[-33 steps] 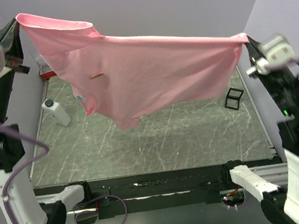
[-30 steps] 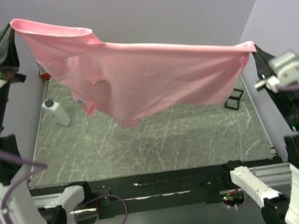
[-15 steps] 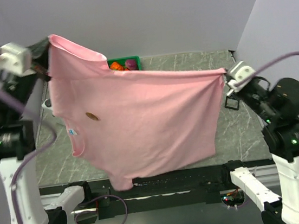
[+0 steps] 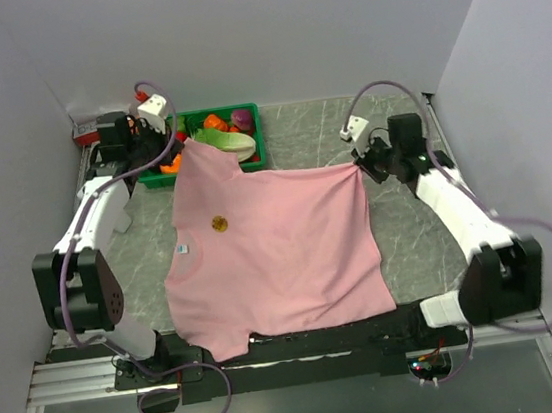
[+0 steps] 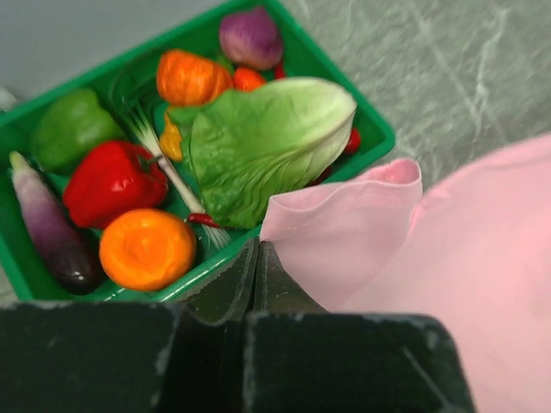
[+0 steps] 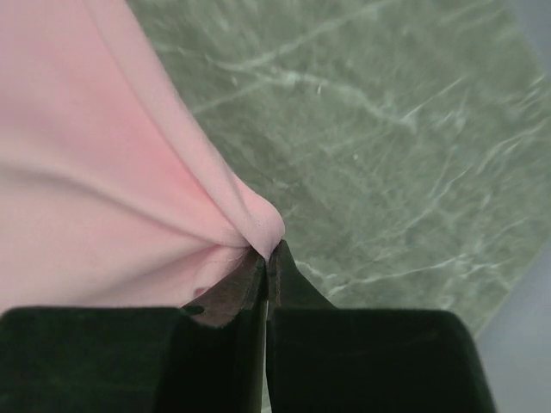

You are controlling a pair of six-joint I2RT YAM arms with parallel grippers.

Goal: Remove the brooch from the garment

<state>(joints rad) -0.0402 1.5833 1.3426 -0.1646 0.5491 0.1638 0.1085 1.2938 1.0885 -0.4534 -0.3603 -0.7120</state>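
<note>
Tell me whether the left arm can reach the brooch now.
Probably not yet: the brooch lies uncovered on the garment, but the left arm has its jaws shut on a corner.

Brooch (image 4: pixel 219 224), center left in the top view, is too small to make out; garment (image 4: pixel 272 257) corners are hidden between the jaws at bottom center of each wrist view

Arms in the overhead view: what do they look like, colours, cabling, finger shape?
Both the left arm and right arm have white links joined by black joints, with a thin purple cable looping alongside each. Each wrist carries a small white block. The wrist views show black fingers tapering to narrow tips. No markings are legible.
</note>
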